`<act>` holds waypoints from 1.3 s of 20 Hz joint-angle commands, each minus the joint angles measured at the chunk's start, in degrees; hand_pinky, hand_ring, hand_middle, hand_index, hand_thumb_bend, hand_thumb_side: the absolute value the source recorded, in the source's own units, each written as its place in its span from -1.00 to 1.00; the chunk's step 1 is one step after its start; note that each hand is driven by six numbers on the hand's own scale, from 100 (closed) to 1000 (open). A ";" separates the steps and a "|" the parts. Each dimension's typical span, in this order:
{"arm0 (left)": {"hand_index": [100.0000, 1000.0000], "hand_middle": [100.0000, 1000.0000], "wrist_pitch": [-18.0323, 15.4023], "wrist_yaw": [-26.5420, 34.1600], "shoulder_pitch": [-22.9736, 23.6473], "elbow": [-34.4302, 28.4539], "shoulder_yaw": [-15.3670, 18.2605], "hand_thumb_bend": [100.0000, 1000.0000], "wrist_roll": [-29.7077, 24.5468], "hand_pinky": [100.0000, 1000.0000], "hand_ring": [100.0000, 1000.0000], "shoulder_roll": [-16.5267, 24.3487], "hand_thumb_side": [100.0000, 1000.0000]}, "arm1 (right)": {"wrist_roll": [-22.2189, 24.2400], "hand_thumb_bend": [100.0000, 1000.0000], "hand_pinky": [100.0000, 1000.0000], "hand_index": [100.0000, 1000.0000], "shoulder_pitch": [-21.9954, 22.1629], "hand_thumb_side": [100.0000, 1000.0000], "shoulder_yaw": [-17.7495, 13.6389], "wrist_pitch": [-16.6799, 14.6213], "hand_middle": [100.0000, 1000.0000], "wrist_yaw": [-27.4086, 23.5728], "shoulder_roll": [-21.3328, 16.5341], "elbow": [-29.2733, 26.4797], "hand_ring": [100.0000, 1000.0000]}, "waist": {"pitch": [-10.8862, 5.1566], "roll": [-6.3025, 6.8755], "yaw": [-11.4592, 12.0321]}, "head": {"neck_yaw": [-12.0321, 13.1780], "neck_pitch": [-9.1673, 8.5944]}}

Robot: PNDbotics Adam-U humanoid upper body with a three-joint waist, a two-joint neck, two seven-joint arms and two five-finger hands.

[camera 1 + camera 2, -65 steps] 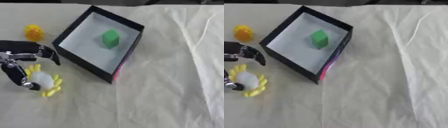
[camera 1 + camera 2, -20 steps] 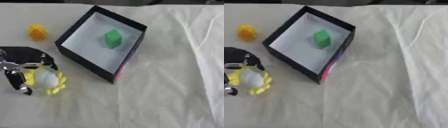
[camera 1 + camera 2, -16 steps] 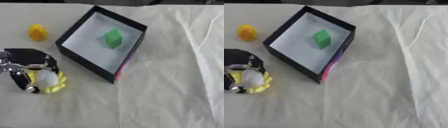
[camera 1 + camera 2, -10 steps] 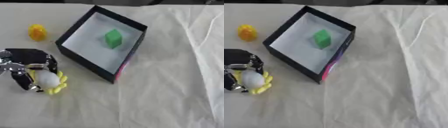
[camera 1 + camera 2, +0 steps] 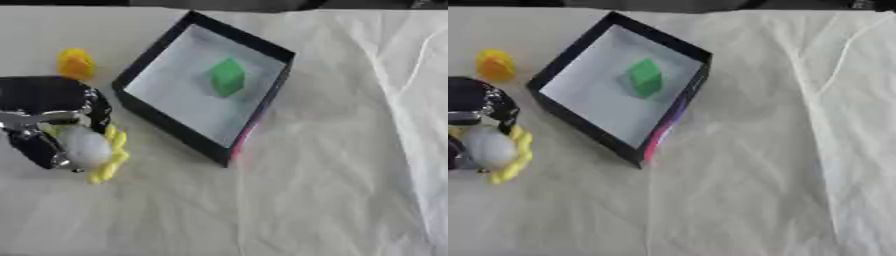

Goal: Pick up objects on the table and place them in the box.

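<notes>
On the cream cloth-covered table [image 5: 332, 190], my left hand [image 5: 48, 112] had closed its fingers round the white-and-yellow soft toy [image 5: 92, 150]. One black open box [image 5: 262, 95] held one green block [image 5: 227, 76]; one yellow toy [image 5: 75, 63] lay outside.

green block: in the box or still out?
In. The green block lies on the white floor of the black box, inside its walls.
</notes>
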 commanded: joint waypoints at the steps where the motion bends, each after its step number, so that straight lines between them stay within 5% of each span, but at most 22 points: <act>1: -0.04 -0.24 1.26 3.06 -2.49 -5.52 3.47 0.08 2.13 0.18 0.04 4.23 -1.00 | 0.13 -1.00 1.00 0.53 -0.47 0.16 -0.90 -0.32 0.16 -0.13 -2.48 -0.77 0.30 | -1.86 0.84 0.11 | -0.32 -0.08; 7: -0.04 -0.24 3.46 5.25 -8.06 -5.84 5.22 0.12 4.71 0.18 0.04 3.04 -1.00 | 0.13 -1.00 1.00 0.53 -0.36 0.16 -0.86 -0.31 0.16 -0.09 -2.79 -0.70 0.30 | -2.07 1.04 0.33 | -1.28 -0.08; 16: -0.04 -0.23 -1.15 3.41 -24.38 20.70 4.34 -0.14 4.96 0.17 0.02 -14.78 -1.00 | 0.51 -1.00 1.00 0.53 -1.47 0.15 -0.26 -0.10 0.16 -0.97 -2.68 -1.09 0.29 | -2.24 0.77 -0.17 | -1.36 -0.08; 26: -0.02 -0.21 -7.52 -19.75 -32.11 45.12 9.51 0.05 13.20 0.19 0.05 -33.20 -1.00 | 1.65 -1.00 1.00 0.53 -4.07 0.14 1.00 0.44 0.16 -1.88 -1.41 -1.68 0.30 | -1.47 -0.29 -2.75 | 0.29 -0.08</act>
